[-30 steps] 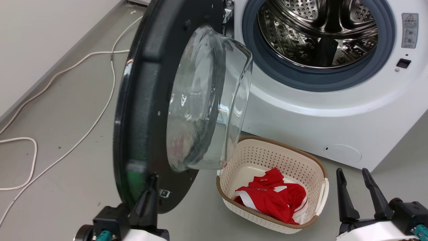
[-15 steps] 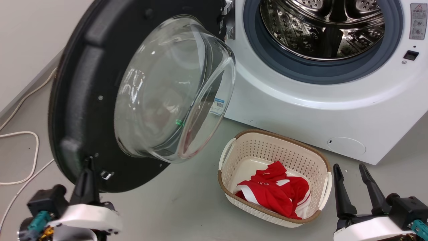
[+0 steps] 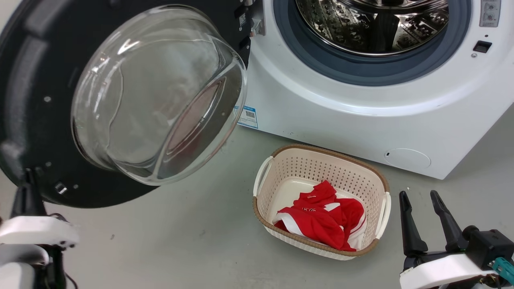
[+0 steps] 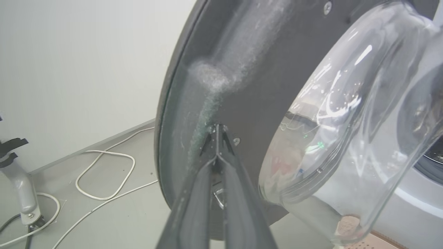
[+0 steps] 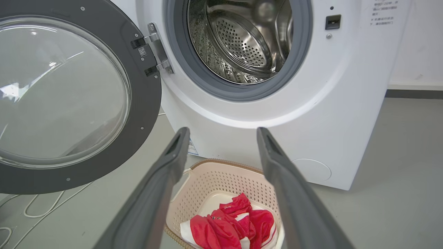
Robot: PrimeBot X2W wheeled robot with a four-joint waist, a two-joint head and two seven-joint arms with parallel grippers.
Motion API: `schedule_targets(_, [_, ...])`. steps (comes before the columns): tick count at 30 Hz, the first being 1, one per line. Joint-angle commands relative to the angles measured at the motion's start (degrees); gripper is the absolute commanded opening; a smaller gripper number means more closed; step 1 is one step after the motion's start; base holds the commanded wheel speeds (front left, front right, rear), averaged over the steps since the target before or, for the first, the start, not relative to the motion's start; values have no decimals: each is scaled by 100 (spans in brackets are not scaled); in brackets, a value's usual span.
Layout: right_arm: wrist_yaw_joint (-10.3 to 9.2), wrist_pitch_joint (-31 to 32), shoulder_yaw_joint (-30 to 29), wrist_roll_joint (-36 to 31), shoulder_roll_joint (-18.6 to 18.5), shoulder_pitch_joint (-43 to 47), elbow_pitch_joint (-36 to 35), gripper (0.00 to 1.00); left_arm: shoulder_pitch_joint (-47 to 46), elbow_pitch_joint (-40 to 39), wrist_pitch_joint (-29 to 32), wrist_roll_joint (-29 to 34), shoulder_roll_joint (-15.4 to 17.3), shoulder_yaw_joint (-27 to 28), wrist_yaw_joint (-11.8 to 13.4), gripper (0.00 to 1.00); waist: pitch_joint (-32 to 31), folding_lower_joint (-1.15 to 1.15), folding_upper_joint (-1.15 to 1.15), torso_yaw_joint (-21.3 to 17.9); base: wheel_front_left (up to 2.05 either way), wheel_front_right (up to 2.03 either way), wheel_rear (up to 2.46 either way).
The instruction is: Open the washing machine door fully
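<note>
Vs 0.5 s ago: the washing machine door [image 3: 24, 100] is swung wider, its inner face and glass bowl window [image 3: 152, 92] now turned more toward the head camera. The whole head view has also shifted a little, as shown by the offset of the white machine [image 3: 341, 120] and the basket [image 3: 261, 176], so part of the change is camera motion. The left gripper [image 3: 28, 174] is now seen further toward the lower left corner.

Door position: hung on the hinge [image 5: 157, 48] at the machine's left side and stood well clear of the drum [image 3: 373, 24] opening, over the floor to the left of the basket.

Left gripper [image 4: 217, 129]: fingers closed together, nothing seen clamped between them, tips set against the door's black inner face near its lower rim, just beside the glass bowl. A white cable [image 4: 104, 173] is seen on the floor behind the door.

Right gripper [image 3: 417, 194]: fingers spread wide, nothing held, parked at lower right, well apart from the door and near the basket holding a red garment [image 3: 321, 224].
</note>
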Motion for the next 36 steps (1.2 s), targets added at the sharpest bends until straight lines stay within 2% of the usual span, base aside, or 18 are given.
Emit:
schedule_targets(1, [-2, 7, -17, -32, 11, -109, 10, 100, -186, 211, -52, -65, 109, 117, -53, 0, 33, 0, 0, -20, 0, 0, 0])
schedule_targets(10, [-2, 41, -44, -101, 11, -203, -13, 100, -866, 1210, -180, -186, 322, 308, -358, 0, 144, 0, 0, -43, 0, 0, 0])
schedule_targets(18, [-2, 88, -56, -151, 11, -204, -25, 100, -1458, 2136, -240, 60, 487, 198, -567, 0, 164, 0, 0, -10, 0, 0, 0])
schedule_targets(24, [-2, 86, -49, -141, 11, -185, -8, 100, -1702, 2561, -262, 245, 430, 109, -698, 0, 128, 0, 0, -1, 0, 0, 0])
schedule_targets(31, [-2, 55, -47, -77, 11, -89, 64, 100, -1458, 2317, -263, 545, 326, 327, -651, 0, -60, 0, 0, 3, 0, 0, 0])
schedule_targets(36, [-2, -5, -33, 6, 11, -15, 117, 100, -899, 1712, -259, 819, 101, 504, -541, 0, -235, 0, 0, -8, 0, 0, 0])
